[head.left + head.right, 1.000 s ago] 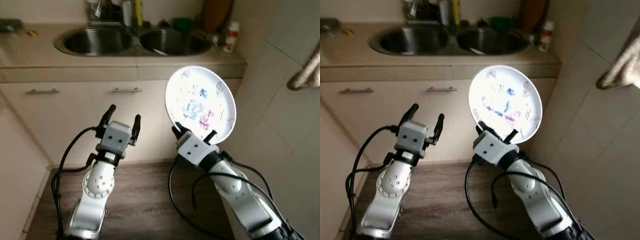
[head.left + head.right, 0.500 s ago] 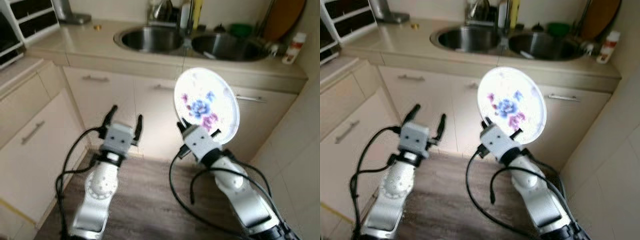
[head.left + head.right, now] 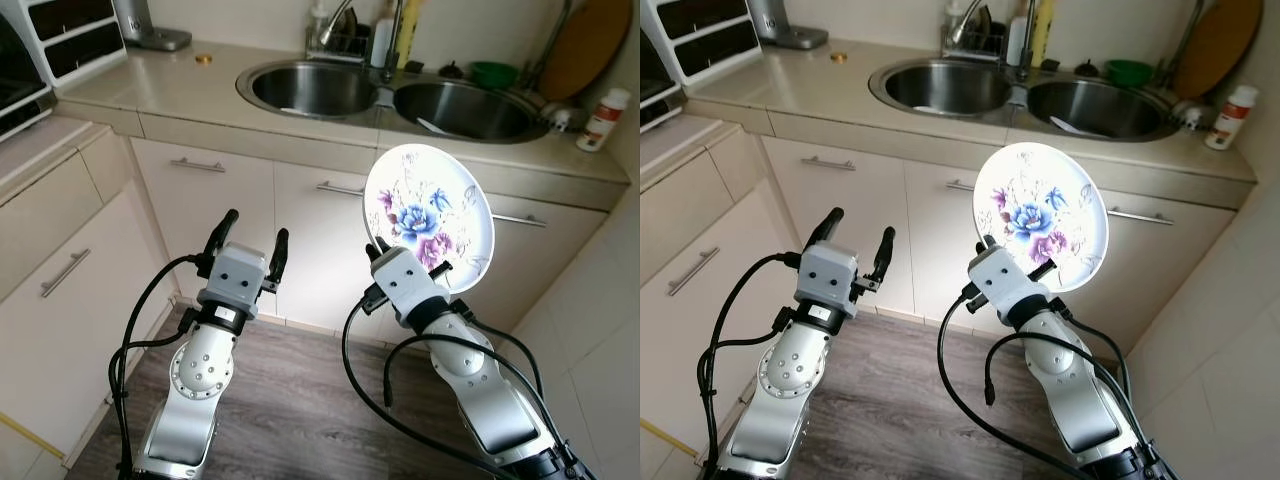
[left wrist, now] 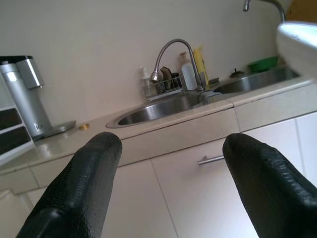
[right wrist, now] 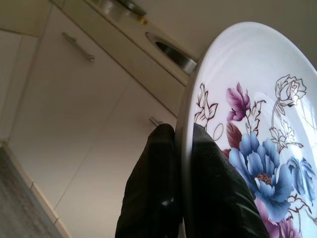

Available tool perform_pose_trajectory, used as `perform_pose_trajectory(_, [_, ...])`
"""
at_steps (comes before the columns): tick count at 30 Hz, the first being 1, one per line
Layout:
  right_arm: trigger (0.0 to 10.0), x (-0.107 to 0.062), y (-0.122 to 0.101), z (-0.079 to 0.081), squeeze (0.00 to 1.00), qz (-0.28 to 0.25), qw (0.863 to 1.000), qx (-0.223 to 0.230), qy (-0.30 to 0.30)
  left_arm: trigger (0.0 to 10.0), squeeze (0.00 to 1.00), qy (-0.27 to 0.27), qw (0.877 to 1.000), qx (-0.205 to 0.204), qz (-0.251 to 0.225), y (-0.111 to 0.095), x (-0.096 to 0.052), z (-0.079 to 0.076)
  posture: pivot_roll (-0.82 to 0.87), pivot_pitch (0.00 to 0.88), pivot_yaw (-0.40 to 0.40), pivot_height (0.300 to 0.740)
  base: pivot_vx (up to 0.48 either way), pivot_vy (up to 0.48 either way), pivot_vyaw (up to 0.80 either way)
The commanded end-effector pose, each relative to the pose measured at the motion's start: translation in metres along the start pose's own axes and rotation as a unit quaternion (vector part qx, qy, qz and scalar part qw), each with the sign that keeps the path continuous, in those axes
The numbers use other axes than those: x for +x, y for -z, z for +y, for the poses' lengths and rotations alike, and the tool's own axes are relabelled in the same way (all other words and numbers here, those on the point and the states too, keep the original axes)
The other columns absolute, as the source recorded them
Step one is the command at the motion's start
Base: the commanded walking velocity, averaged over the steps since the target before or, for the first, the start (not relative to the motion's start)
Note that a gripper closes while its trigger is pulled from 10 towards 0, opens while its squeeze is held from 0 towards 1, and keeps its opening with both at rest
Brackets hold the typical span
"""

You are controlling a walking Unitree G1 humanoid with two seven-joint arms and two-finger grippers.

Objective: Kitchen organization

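- Plate (image 3: 429,214) up on edge in front of the cabinets, white with blue and purple flowers, its face turned toward the head camera; no writing readable on it.
- Right gripper (image 3: 405,263) pinches the plate's lower rim, one finger (image 5: 151,183) behind the rim and one on the flowered face, clamped tight.
- Right arm reaches up and forward from the lower right, elbow bent, cables looping under it.
- Right wrist view gets the close-up: gold-outlined leaves, a purple bloom and a blue one, with a cabinet handle (image 5: 77,46) past the rim.
- Left gripper (image 3: 250,237) is raised at about the same height, well apart from the plate, fingers spread wide with nothing between them.
- Left wrist view looks between those two fingers (image 4: 84,188) at the counter: a curved faucet (image 4: 171,55), a yellow bottle (image 4: 200,64), a silver appliance (image 4: 26,96) at the far end, and the plate's edge poking in at the corner.
- Head views lay out the double sink (image 3: 395,95), a green bowl (image 3: 493,73) behind it, a white bottle with a red label (image 3: 604,120) at the right end; the label print is too small to read.
- Wooden floor (image 3: 290,410) below both arms.
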State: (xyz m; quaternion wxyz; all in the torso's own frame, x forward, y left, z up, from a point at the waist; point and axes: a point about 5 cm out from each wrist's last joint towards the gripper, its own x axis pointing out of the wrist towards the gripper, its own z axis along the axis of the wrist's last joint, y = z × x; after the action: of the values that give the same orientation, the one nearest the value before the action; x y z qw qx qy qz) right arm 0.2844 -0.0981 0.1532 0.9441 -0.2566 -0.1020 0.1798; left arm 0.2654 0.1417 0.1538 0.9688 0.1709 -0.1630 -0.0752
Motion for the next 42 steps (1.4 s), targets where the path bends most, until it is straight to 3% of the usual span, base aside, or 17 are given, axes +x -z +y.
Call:
perform_pose_trajectory(1, [10.0, -0.002, 0.001, -0.017, 0.0, -0.007, 0.999, -0.009, 0.04, 10.0, 0.0, 0.008, 1.0, -0.007, -0.017, -0.007, 0.003, -0.006, 0.05, 0.0, -0.07, 0.74, 0.416, 0.0, 0.0])
perform_pose_trajectory(5, [10.0, -0.001, -0.013, -0.041, 0.0, -0.058, 0.989, -0.054, 0.126, 10.0, 0.0, 0.002, 1.0, -0.005, -0.022, -0.009, 0.004, -0.004, 0.06, 0.0, -0.07, 0.74, 0.397, 0.0, 0.0])
perform_pose_trajectory(8, [10.0, -0.001, -0.016, -0.046, 0.0, -0.067, 0.985, -0.055, 0.146, 10.0, 0.0, 0.001, 1.0, -0.005, -0.024, -0.009, 0.004, -0.003, 0.06, 0.0, -0.07, 0.74, 0.382, 0.0, 0.0])
perform_pose_trajectory(18, [10.0, 0.0, -0.017, -0.045, 0.0, -0.079, 0.984, -0.051, 0.151, 10.0, 0.0, -0.004, 1.0, -0.002, -0.026, -0.01, 0.005, -0.001, 0.06, 0.0, -0.073, 0.74, 0.372, 0.0, 0.0])
perform_pose_trajectory(29, [10.0, 0.002, -0.017, -0.046, 0.0, -0.079, 0.984, -0.016, 0.157, 10.0, 0.0, -0.005, 1.0, 0.0, -0.027, -0.01, 0.006, 0.001, 0.06, 0.0, -0.072, 0.74, 0.369, 0.0, 0.0])
perform_pose_trajectory(42, [10.0, 0.004, -0.021, -0.047, 0.0, -0.09, 0.984, -0.015, 0.15, 10.0, 0.0, -0.006, 1.0, 0.0, -0.027, -0.011, 0.007, 0.001, 0.06, 0.0, -0.072, 0.74, 0.365, 0.0, 0.0])
